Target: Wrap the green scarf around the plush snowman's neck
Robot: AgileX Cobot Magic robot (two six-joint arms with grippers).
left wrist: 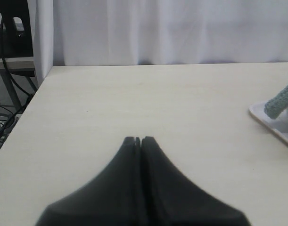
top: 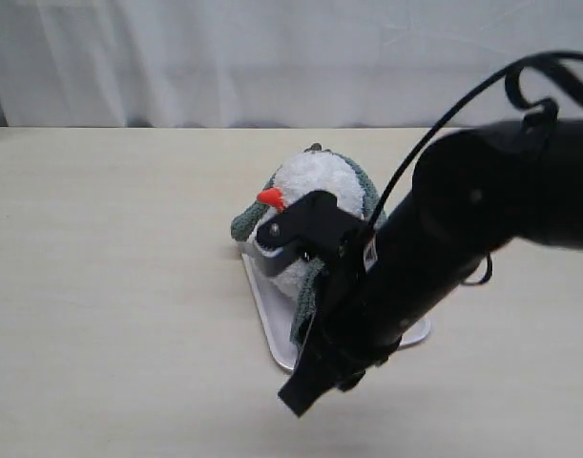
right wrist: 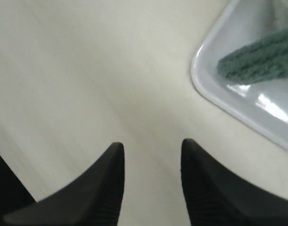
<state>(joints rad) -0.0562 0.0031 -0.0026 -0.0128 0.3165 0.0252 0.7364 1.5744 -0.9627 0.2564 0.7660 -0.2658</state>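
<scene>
The plush snowman (top: 315, 176), white with an orange nose (top: 270, 198), sits on a white tray (top: 272, 329). The green scarf (top: 243, 226) lies round it: one part shows left of the head, another behind it on the right (top: 369, 196), and one end hangs down the front (top: 308, 296). My right arm hides the snowman's neck and body. My right gripper (right wrist: 151, 143) is open over bare table beside the tray corner (right wrist: 214, 96), where a scarf end (right wrist: 257, 63) lies. My left gripper (left wrist: 138, 139) is shut and empty, far from the scarf end (left wrist: 280, 101).
A white curtain (top: 224, 57) hangs behind the table. My right arm with its cable (top: 444, 124) crosses in front of the tray. The table's left edge, with cables and a stand (left wrist: 12, 42) beyond it, shows in the left wrist view.
</scene>
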